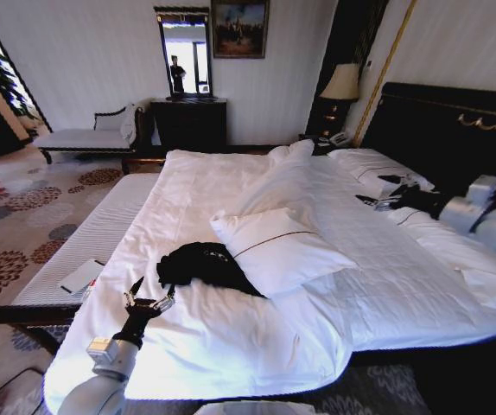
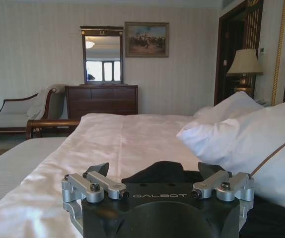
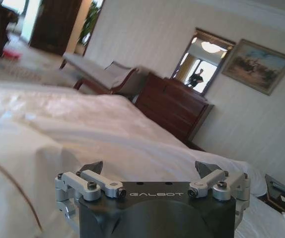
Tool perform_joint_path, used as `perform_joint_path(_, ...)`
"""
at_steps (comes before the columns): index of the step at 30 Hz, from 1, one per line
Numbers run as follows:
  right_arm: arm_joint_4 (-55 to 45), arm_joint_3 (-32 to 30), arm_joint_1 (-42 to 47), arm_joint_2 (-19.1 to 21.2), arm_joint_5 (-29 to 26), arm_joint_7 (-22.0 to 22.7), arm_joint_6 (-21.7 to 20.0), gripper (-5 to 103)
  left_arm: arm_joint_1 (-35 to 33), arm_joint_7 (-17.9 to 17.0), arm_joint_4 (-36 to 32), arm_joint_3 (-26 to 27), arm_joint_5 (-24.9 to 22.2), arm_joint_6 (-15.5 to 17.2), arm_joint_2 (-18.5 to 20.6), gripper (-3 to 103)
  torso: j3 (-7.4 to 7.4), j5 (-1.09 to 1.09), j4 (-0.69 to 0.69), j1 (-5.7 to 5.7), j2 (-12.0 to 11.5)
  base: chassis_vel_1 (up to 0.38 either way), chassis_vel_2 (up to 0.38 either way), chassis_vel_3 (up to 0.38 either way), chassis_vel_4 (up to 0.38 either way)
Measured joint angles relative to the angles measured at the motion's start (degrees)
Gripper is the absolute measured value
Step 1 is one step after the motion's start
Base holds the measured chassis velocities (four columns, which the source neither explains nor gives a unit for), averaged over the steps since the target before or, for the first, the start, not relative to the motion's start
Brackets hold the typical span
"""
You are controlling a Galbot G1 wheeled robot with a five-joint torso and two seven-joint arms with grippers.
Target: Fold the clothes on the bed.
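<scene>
The clothes [image 1: 198, 262] are one black T-shirt lying crumpled near the foot end of the bed [image 1: 231, 337], on its white duvet. My left gripper [image 1: 152, 292] stands open just short of the shirt, on its side nearer me. The left wrist view has the dark fabric [image 2: 158, 172] right ahead, between the spread fingers of the left gripper [image 2: 155, 169]. My right gripper [image 1: 378, 191] hangs open above the white sheets near the headboard [image 1: 442, 130], far from the shirt. In the right wrist view the right gripper [image 3: 150, 167] holds nothing.
A white pillow [image 1: 279, 249] lies against the shirt on its right side. A white-cushioned bench [image 1: 101, 229] with a flat white item [image 1: 80, 276] runs along the bed's left side. A dresser [image 1: 188, 123], chaise [image 1: 82, 138] and lamp [image 1: 341, 83] stand by the far wall.
</scene>
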State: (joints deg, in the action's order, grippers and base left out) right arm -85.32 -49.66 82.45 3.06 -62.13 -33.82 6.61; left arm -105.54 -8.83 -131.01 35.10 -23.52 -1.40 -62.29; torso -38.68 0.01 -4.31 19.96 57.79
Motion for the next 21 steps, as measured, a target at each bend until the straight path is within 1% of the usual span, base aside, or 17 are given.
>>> perform_joint_path(1,1.8,-0.4,0.4,0.7,0.5,-1.7,0.7,100,-0.1,0.0,0.0,0.0,0.0,0.0,0.0,100,0.0,0.0,0.0,0.0,0.0,0.0,0.0,0.0,0.0)
perform_joint_path(2,2.6,-0.5,0.6,1.0,0.7,-2.4,1.0,100,-0.1,0.0,0.0,0.0,0.0,0.0,0.0,100,0.0,0.0,-0.01,0.0,0.0,0.0,0.0,0.0,0.0)
perform_joint_path(6,5.8,-1.1,1.2,2.1,0.3,-4.0,1.9,100,-0.1,0.0,0.1,0.0,0.0,0.0,-0.1,100,0.0,0.0,0.0,0.0,0.0,0.0,0.0,0.0,0.0)
perform_joint_path(12,7.9,-1.3,1.2,2.1,-2.4,-4.0,2.0,100,0.1,-0.2,0.2,-0.5,0.1,0.1,-0.1,100,0.0,0.0,0.0,0.0,0.0,0.0,0.0,0.0,0.0)
perform_joint_path(14,8.0,-1.5,1.1,2.0,-4.4,-3.7,2.0,100,0.4,-0.5,0.2,-0.8,0.2,0.3,-0.1,100,0.0,0.0,-0.01,0.0,0.0,0.0,0.0,0.0,0.0)
perform_joint_path(16,8.0,-1.5,1.1,2.1,-4.7,-3.5,2.0,100,0.4,-0.6,0.1,-0.8,0.2,0.4,-0.1,100,0.0,0.0,-0.01,0.0,0.0,0.0,0.0,0.0,0.0)
perform_joint_path(21,8.1,-2.6,1.8,3.6,-6.6,-1.4,2.1,100,0.6,-1.1,-0.3,-1.0,0.3,0.8,-0.1,100,0.0,0.0,-0.01,0.0,0.0,0.0,0.0,0.0,0.0)
